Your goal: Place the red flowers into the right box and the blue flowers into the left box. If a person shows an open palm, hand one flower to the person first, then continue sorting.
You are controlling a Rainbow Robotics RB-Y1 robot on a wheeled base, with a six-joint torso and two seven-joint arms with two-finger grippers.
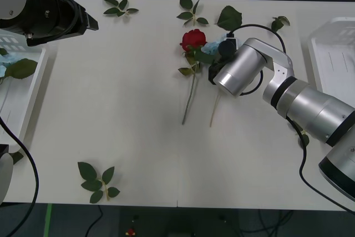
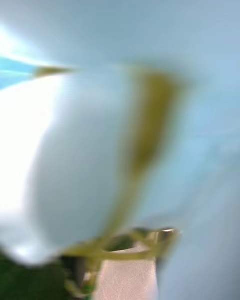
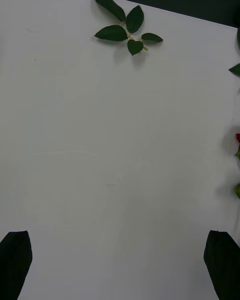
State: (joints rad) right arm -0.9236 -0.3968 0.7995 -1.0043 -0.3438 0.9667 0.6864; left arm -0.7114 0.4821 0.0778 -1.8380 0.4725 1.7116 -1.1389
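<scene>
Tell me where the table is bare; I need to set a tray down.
Free: the wide stretch between the left box and the red rose, above the near leaf sprig. Crowded: around the right gripper and the far-edge sprigs.

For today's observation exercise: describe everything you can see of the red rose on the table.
The red rose is one deep-red, fabric-looking bloom on a thin green stem with dark leaves. It lies flat on the white table, bloom toward the far edge, stem running toward the robot. The right claw is right beside the bloom, where a pale blue flower lies too; whether they touch is unclear.
</scene>
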